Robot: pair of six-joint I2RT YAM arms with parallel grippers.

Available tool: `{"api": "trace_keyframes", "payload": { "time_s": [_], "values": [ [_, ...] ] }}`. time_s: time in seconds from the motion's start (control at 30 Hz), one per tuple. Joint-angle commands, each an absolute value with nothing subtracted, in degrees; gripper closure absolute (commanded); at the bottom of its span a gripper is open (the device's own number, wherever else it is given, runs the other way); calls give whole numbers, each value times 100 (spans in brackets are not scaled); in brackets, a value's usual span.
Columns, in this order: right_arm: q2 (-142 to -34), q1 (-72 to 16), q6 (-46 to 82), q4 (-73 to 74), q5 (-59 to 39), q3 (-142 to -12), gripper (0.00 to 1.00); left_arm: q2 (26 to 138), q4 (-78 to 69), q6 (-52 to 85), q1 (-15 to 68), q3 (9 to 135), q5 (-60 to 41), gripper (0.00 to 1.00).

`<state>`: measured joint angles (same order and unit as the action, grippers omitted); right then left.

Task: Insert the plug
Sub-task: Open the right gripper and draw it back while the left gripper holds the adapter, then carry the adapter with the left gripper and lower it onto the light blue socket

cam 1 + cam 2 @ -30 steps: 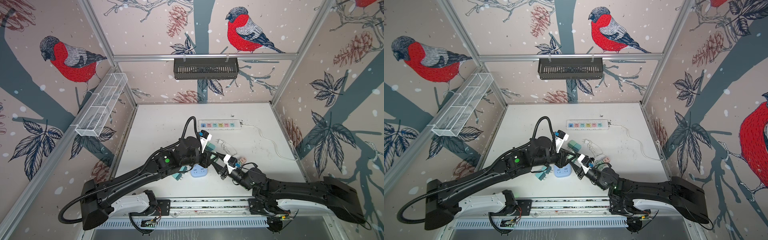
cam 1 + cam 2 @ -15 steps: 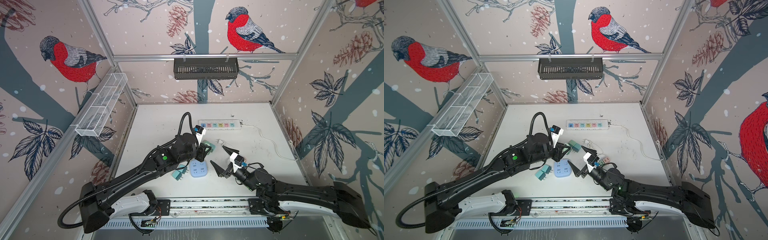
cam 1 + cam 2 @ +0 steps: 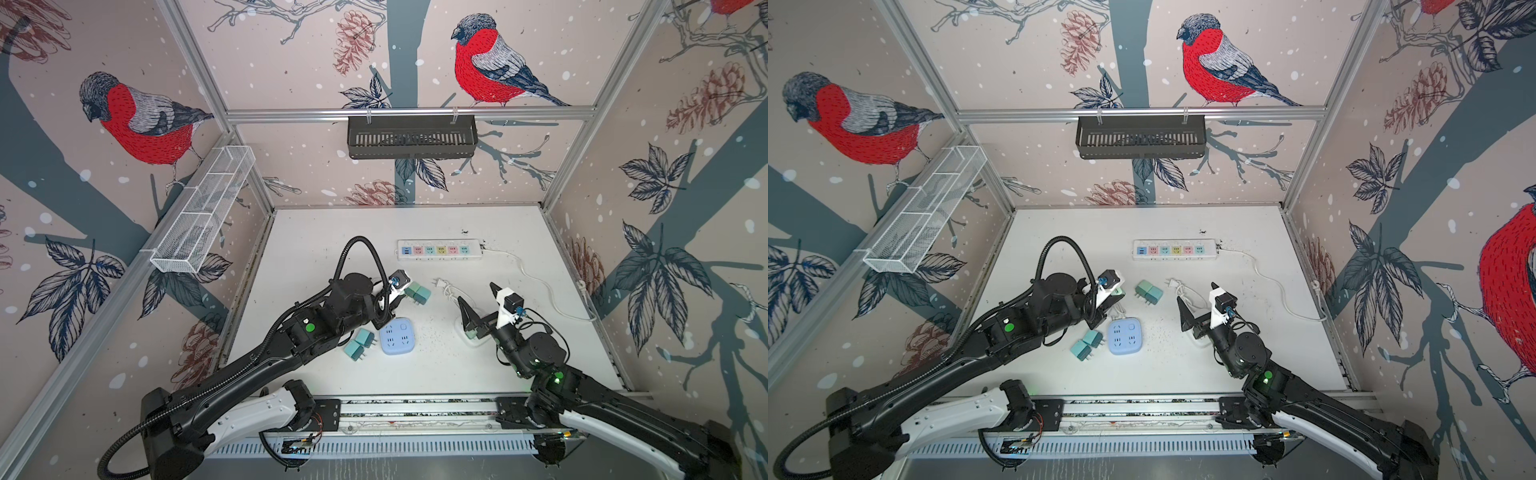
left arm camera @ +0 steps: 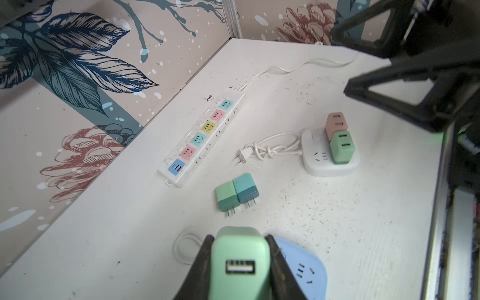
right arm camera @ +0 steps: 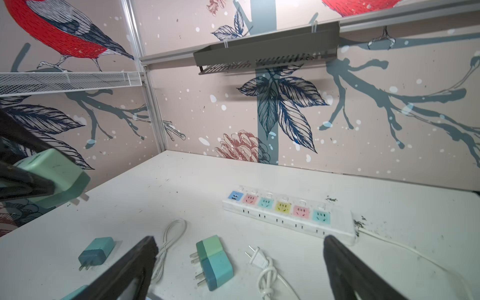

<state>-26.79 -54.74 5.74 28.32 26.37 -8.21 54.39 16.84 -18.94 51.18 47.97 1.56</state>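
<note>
My left gripper [image 4: 238, 237] is shut on a light green plug [image 4: 239, 259], its USB port facing the wrist camera. The right wrist view shows this plug [image 5: 52, 176] off the table, prongs bare. A top view shows its edge [image 3: 1119, 293] beside the left gripper [image 3: 1100, 309], just behind the blue socket cube [image 3: 397, 336] [image 4: 304, 270]. My right gripper [image 3: 480, 299] [image 5: 239, 239] stands wide open and empty over the white socket cube [image 4: 330, 161], which carries a pink plug [image 4: 336, 124] and a green plug [image 4: 342, 146].
A multicoloured power strip [image 3: 439, 249] [image 5: 285, 210] lies at the back, its cord trailing right. Two teal-green plugs [image 3: 419, 293] [image 5: 214, 262] lie mid-table; two more [image 3: 358, 344] lie left of the blue cube. The white cube's knotted cord [image 4: 270, 150] ends in a two-prong plug [image 5: 257, 257].
The grippers were together at mid-table. The right gripper has opened wide and drawn back to the right. The left gripper has pulled back left, still shut on the green plug.
</note>
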Motion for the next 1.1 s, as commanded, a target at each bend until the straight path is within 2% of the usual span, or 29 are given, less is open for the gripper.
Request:
{"api": "trace_keyframes", "payload": {
  "time_s": [0.0,0.13,0.23,0.4,0.53,0.73,0.93,1.07],
  "values": [
    [-2742,-5417,834,2765,2878,-704,0,5463,1877,-2962,5115,4650,-1,100],
    [-3184,-5207,1253,2702,3941,-740,0,5730,1702,-3406,5100,4404,28,100],
    [-3443,-4949,1611,2438,4148,-875,0,6291,1915,-3815,5076,4467,-118,100],
    [-3691,-4421,1908,2674,4104,-715,0,6896,2017,-3737,5041,4441,-70,100],
    [-3833,-3975,2111,2751,3713,-668,0,7225,2154,-3672,5045,4625,-596,100],
    [-3876,-3755,2209,2707,3463,-699,0,7593,2030,-3755,5072,4742,-1255,100],
    [-3806,-3624,2244,2685,3332,-679,0,7705,2198,-3146,5122,4941,-1137,100],
    [-3797,-3484,2308,2646,3202,-689,0,7349,1858,-2824,5457,4431,-783,100]
  ]
}}
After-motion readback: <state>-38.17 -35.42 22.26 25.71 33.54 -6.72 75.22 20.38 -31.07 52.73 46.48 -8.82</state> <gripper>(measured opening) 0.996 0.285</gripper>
